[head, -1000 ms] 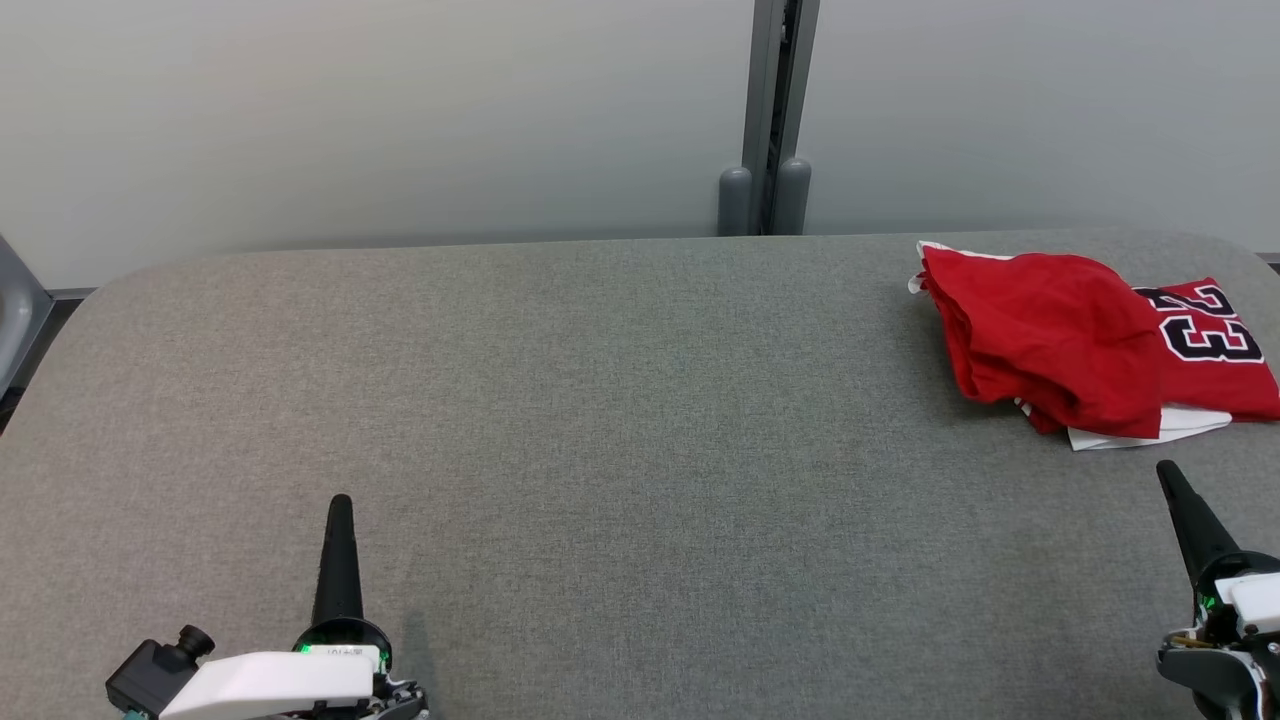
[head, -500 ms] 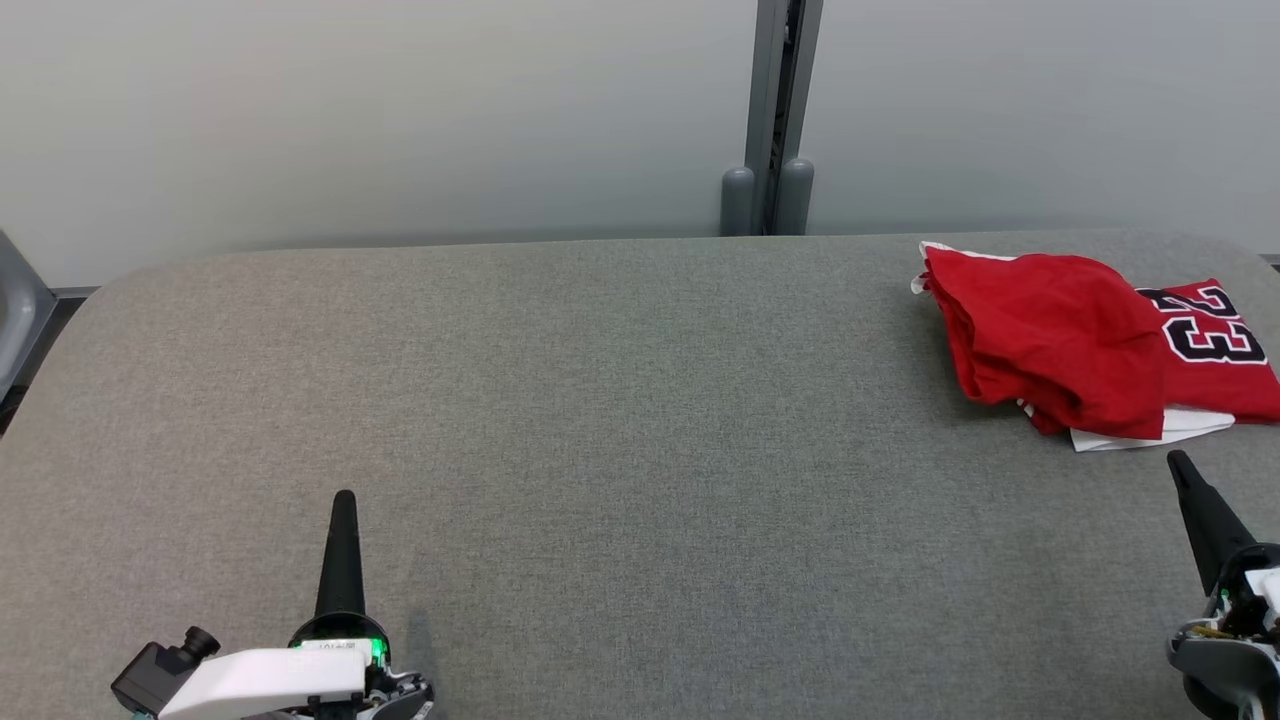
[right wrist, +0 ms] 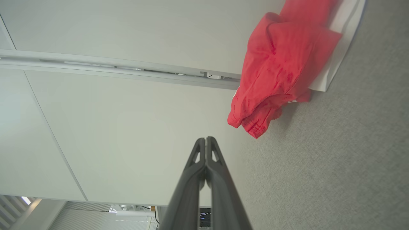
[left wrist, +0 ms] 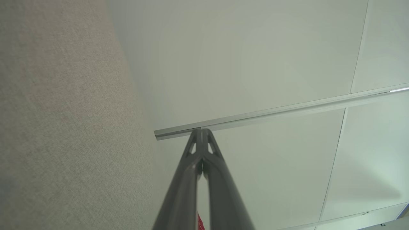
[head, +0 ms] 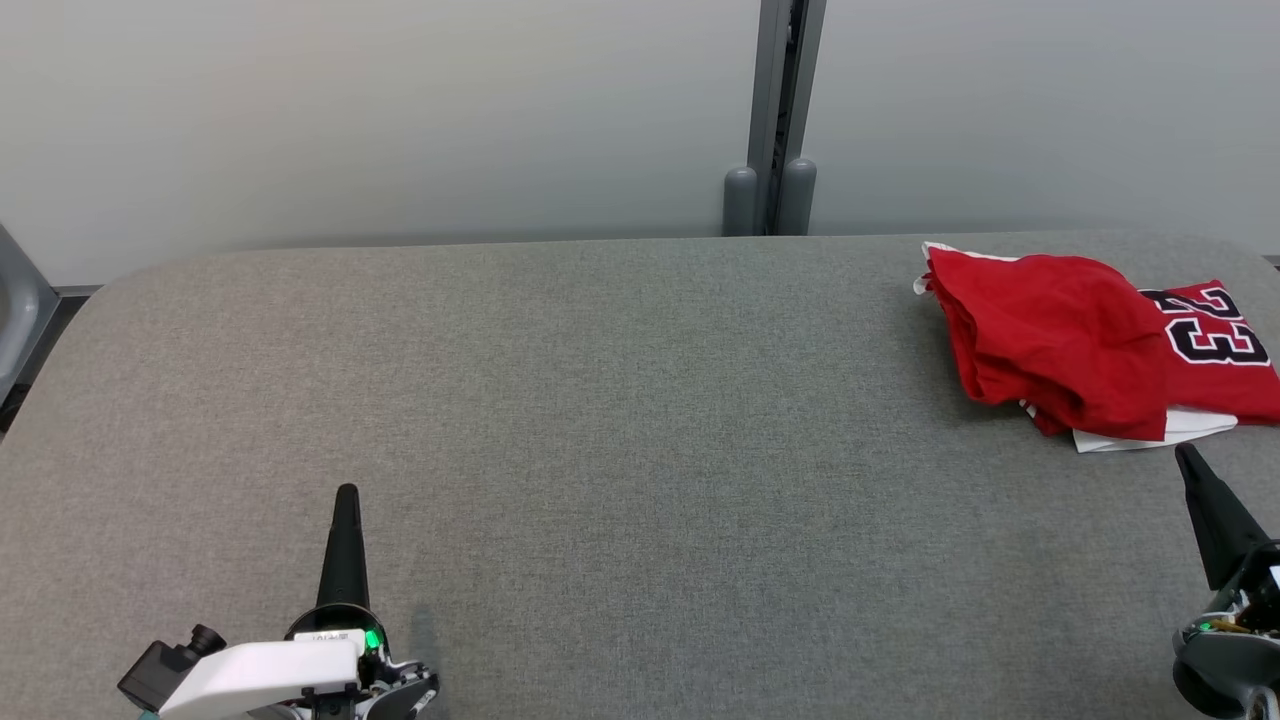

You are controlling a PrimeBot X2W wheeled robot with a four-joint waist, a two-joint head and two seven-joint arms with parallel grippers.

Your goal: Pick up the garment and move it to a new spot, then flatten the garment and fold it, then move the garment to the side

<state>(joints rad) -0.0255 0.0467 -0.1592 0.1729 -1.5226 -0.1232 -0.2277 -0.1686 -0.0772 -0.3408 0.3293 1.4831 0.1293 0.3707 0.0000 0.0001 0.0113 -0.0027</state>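
The garment (head: 1080, 340) is a crumpled red jersey with white trim and a black "23", lying at the far right of the grey table (head: 600, 420). In the right wrist view the garment (right wrist: 281, 70) shows at the upper right. My right gripper (head: 1188, 455) is shut and empty, its tip just in front of the jersey's white hem, apart from it. Its closed tip (right wrist: 206, 139) shows in the right wrist view. My left gripper (head: 347, 492) is shut and empty at the lower left, far from the jersey; its tip (left wrist: 202, 130) points at the wall.
A pale wall panel stands behind the table, with a grey post (head: 775, 120) at its middle. A grey object (head: 15, 300) sits past the table's left edge. The table's rounded right corner lies just behind the jersey.
My right gripper has crept to the right and a little farther toward the jersey's hem. The left gripper has risen slightly. The jersey has not moved.
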